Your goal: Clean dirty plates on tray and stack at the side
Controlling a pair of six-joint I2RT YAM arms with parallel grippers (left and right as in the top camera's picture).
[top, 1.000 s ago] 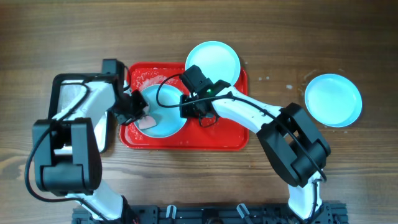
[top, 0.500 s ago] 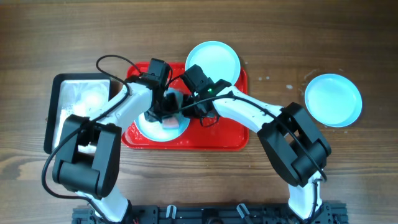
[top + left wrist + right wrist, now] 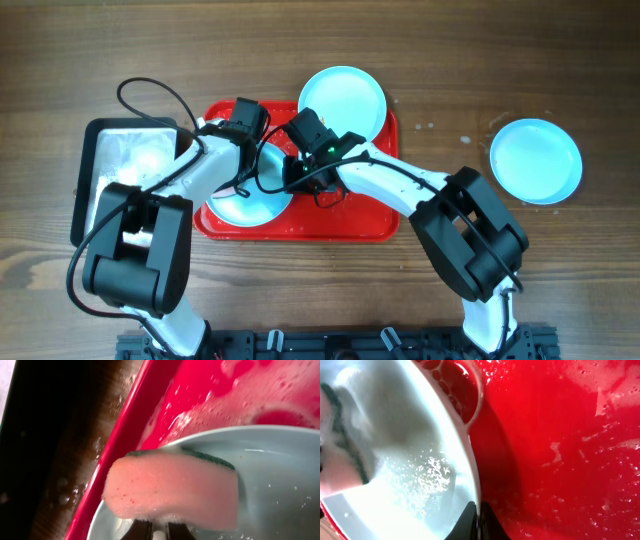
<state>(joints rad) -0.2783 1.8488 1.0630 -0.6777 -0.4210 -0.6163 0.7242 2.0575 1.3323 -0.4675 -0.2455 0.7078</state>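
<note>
A pale turquoise plate (image 3: 245, 200) stands tilted in the left half of the red tray (image 3: 340, 215). My right gripper (image 3: 298, 178) is shut on its right rim (image 3: 470, 460), one finger on each side. My left gripper (image 3: 258, 165) is shut on a pink sponge (image 3: 172, 490) with a green scouring back, pressed on the plate's wet inner face (image 3: 280, 480) near its rim. A second plate (image 3: 343, 100) lies on the tray's back right corner. A third plate (image 3: 536, 160) lies on the table at the right.
A black-rimmed silver metal pan (image 3: 125, 165) with soapy water sits left of the tray. Soap foam lies on the tray floor (image 3: 570, 435). Water drops dot the wooden table (image 3: 450, 130) between tray and right plate.
My left gripper with the sponge has moved from the plate's left side right across its face and back. The plate now stands more tilted. The right gripper kept its hold.
</note>
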